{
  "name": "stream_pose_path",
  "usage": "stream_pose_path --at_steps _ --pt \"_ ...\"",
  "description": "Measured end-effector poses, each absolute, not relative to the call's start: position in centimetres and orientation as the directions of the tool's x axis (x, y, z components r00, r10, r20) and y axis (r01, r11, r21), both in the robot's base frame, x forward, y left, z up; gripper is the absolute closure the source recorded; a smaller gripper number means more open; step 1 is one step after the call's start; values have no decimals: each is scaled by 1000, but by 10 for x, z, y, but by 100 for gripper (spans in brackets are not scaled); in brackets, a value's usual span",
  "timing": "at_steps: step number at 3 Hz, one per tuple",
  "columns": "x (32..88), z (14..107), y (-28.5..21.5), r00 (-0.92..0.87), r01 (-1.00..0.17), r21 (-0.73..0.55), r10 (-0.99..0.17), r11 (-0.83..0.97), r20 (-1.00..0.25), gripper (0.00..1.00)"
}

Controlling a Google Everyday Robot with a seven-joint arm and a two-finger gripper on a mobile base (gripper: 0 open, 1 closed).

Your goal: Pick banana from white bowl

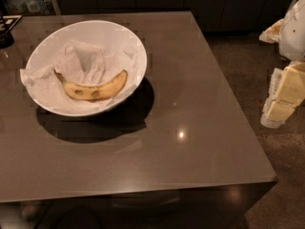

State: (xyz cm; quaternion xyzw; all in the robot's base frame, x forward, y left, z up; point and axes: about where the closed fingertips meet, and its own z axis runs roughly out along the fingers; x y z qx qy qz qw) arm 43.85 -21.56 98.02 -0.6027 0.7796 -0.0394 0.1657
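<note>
Nothing of the pick is done yet. The banana [95, 88] lies on the paper lining [71, 61] in the white bowl [129, 41], at ten o'clock on the table [200, 147]. My gripper [282, 101] hangs at three o'clock, off the table and well apart; it is wide open. Reach, grasp and lift are all left.

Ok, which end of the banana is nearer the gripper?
The blunt tip of the banana, on the right side of the white bowl; the dark stem points left. The gripper sits off the right edge of the table.
</note>
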Motion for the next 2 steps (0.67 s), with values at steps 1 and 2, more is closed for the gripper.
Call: stream_pose_path --at_steps 1,2 --pt "439 980 -216 -219 -927 -261 -953 270 -211 0" --pt "441 988 -205 -203 -930 -266 -957 254 -207 0"
